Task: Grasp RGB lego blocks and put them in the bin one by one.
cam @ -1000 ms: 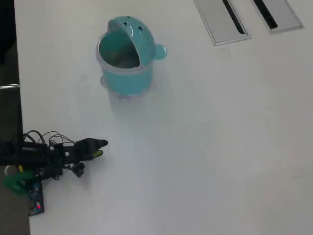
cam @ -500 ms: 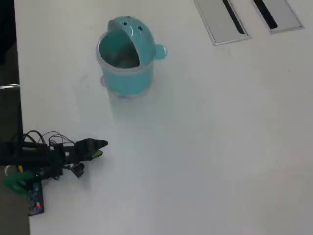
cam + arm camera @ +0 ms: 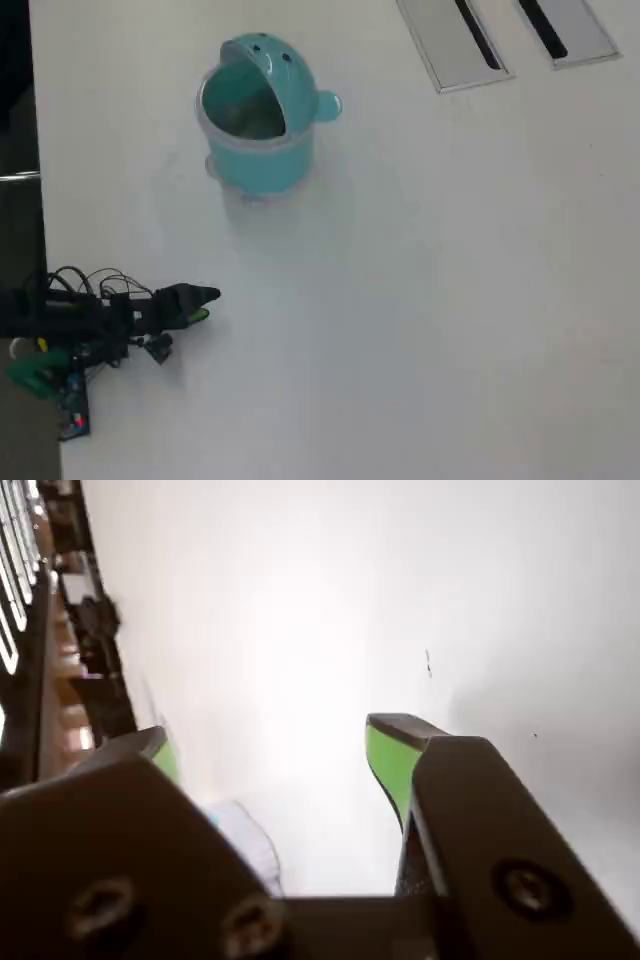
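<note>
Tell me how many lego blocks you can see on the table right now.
0. No block shows on the white table in either view. The open tool holds nothing; any may lie inside the bin, unseen.

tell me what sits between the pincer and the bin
Nothing: in the overhead view the stretch of white table between the pincer and the bin is bare, with no lego blocks in sight.

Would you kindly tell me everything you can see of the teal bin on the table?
The bin is a round teal tub that looks like plastic, standing upright on the white table in the upper left of the overhead view. Its domed lid, marked with small dark dots, is tipped back, leaving the mouth open. A rounded knob juts from its right side. Nothing else touches it; the gripper is well apart.
</note>
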